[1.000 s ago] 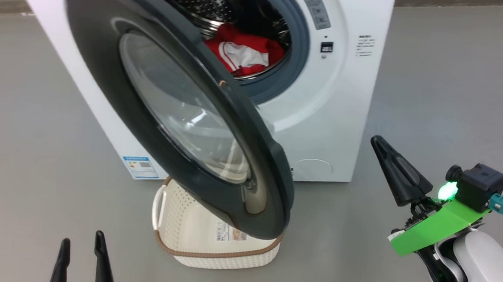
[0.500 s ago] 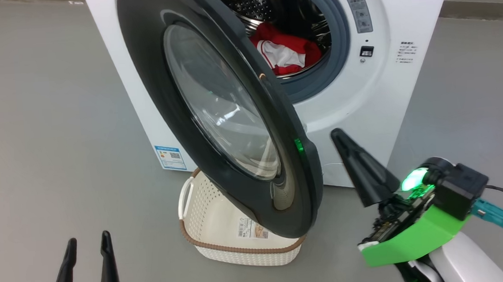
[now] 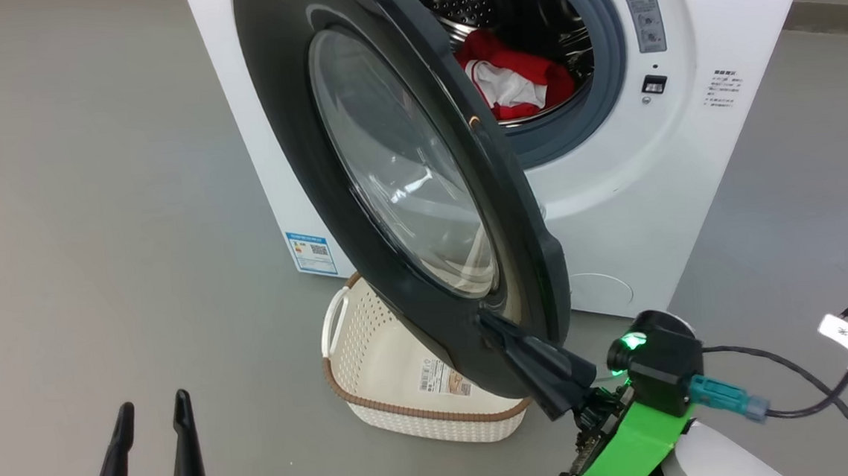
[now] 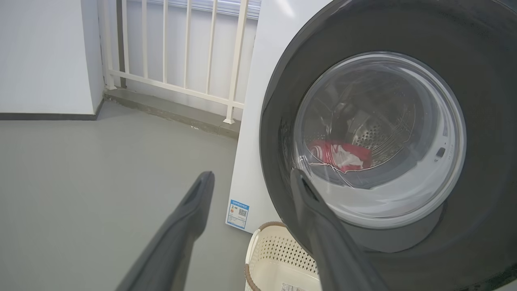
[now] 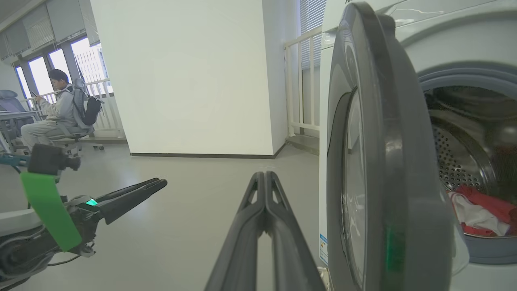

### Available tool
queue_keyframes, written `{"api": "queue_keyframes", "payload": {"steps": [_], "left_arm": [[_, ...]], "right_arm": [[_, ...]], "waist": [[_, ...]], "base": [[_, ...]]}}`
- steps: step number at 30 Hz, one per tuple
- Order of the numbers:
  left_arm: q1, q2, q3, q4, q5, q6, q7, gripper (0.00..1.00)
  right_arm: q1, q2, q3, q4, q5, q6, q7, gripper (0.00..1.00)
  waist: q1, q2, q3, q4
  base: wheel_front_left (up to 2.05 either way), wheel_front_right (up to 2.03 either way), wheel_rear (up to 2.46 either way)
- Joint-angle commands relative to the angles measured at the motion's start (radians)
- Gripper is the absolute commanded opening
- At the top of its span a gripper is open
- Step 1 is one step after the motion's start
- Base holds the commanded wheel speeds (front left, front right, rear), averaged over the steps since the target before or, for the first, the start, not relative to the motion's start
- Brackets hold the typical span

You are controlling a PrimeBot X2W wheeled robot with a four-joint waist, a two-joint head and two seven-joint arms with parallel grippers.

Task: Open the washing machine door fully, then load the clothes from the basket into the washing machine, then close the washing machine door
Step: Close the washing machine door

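Washing machine door [image 3: 404, 172], right tool [image 3: 490, 323] beside lower rim

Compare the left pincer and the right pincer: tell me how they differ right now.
The left pincer stands open, fingers apart; the right pincer is shut, fingers pressed together. The left pincer hangs over the floor, well clear of the washing machine door; the right pincer's tip sits at that door's lower rim, contact unclear. Both are dark, long-fingered and hold nothing.
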Motion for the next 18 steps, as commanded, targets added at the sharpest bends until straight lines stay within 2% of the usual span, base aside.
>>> {"api": "queue_keyframes", "payload": {"steps": [1,8,18], "left_arm": [[-0.022,0.012,0.029,-0.021,-0.004,-0.003,-0.009,1.0],[-0.039,0.012,0.026,-0.023,-0.02,-0.003,-0.009,1.0],[-0.055,0.012,0.019,-0.028,-0.028,-0.003,-0.009,1.0]], "right_arm": [[-0.029,-0.003,0.019,-0.006,-0.008,0.002,-0.005,0.0],[-0.064,-0.02,0.064,0.124,0.004,0.002,-0.005,0.0],[-0.097,-0.03,0.041,0.204,0.011,0.002,-0.005,0.0]], "waist": [[0.0,0.0,0.01,0.005],[0.0,0.0,0.04,0.016],[0.0,0.0,0.086,0.022]], "base": [[0.0,0.0,0.0],[0.0,0.0,0.0],[0.0,0.0,0.0]]}}
